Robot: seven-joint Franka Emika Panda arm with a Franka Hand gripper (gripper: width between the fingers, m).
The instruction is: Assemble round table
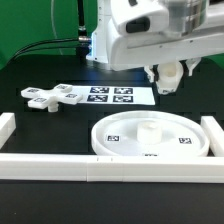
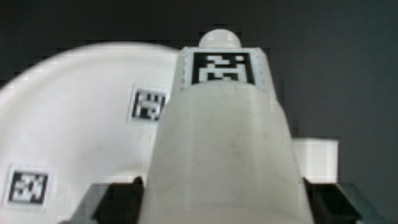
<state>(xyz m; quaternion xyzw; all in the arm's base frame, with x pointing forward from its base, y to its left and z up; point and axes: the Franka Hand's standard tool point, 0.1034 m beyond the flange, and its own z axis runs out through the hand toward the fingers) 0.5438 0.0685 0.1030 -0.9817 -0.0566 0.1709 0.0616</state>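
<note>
The wide rimmed disc (image 1: 120,140) lies flat on the black table with its central hub (image 1: 148,128) facing up. My gripper (image 1: 170,72) hangs above and behind the disc, toward the exterior view's right. It is shut on the short cylinder post (image 1: 170,81). In the wrist view the post (image 2: 222,120) fills the middle between my fingers (image 2: 118,200), its tagged end pointing away. The disc (image 2: 80,110) shows beside it. The cross-shaped flat piece (image 1: 52,97) lies on the table at the exterior view's left.
The marker board (image 1: 110,95) lies flat behind the disc. White border rails run along the front (image 1: 100,166), the exterior view's left (image 1: 6,128) and the exterior view's right (image 1: 212,135).
</note>
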